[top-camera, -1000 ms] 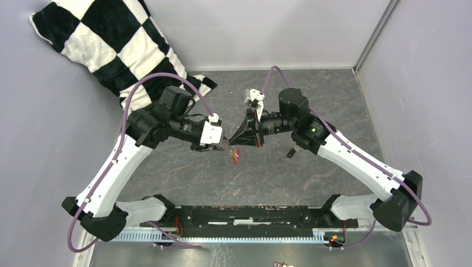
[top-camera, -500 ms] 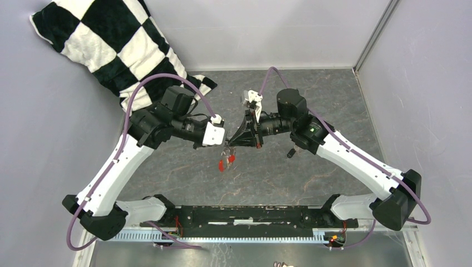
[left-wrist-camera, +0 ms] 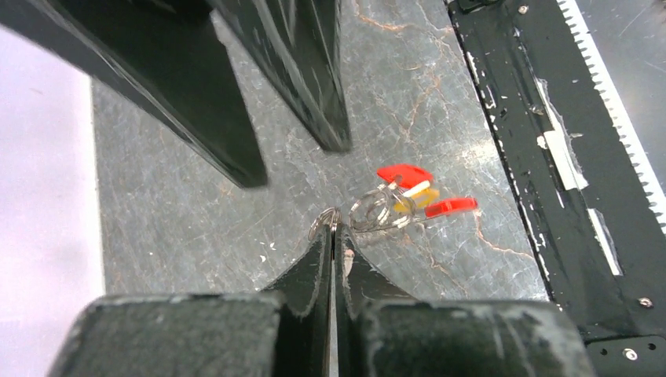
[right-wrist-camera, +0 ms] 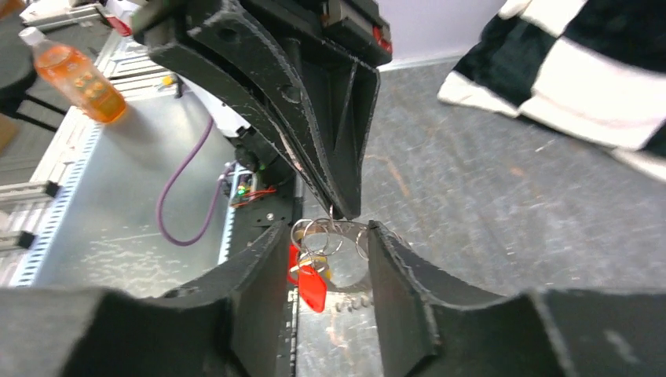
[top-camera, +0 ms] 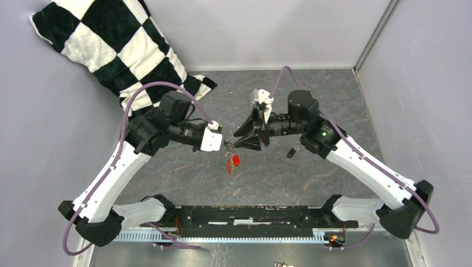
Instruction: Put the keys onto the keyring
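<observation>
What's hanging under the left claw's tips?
The keyring, pinched in the shut left claw, carrying red-headed and yellow-headed keys. The pinched wire itself is covered.

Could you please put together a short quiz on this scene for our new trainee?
1. True or false: the fingers of the right gripper are shut on the keyring.
2. What pinches the keyring? A left gripper; B right gripper; C nothing.
3. Fill in: the black-headed key lies on the ____.
Key: 1 false, they stand open; 2 A; 3 table.
</observation>
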You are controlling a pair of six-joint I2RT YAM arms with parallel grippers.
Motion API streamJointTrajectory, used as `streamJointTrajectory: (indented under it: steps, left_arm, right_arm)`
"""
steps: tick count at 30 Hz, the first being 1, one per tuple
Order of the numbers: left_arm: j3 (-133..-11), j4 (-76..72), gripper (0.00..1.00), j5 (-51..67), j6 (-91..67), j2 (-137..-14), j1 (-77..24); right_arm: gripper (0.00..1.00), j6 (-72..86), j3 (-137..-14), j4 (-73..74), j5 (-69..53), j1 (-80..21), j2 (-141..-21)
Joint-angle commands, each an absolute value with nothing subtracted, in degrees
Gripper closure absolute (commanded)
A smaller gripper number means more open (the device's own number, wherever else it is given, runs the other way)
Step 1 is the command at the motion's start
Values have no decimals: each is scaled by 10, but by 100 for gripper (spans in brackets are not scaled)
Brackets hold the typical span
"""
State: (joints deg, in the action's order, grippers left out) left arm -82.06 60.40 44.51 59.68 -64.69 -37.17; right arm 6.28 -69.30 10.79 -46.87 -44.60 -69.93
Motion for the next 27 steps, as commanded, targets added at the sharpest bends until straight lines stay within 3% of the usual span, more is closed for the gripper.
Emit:
streamJointTrajectory:
  steps: [1, 12, 21, 27]
  left_arm:
    - [-792, 522, 98, 479, 620, -594, -374]
    - [-727, 419, 98, 547, 700, -506, -374]
    - [-723, 234, 98, 557, 372, -504, -374]
    - [-693, 131, 98, 556, 151, -503, -374]
  right_arm:
    - [48, 9, -685, 110, -414, -441, -632]
    - [45, -44, -643, 92, -395, -441, -595]
    - [51, -7, -585, -79, -399, -442, -552]
    - [57, 14, -602, -101, -409, -442, -556]
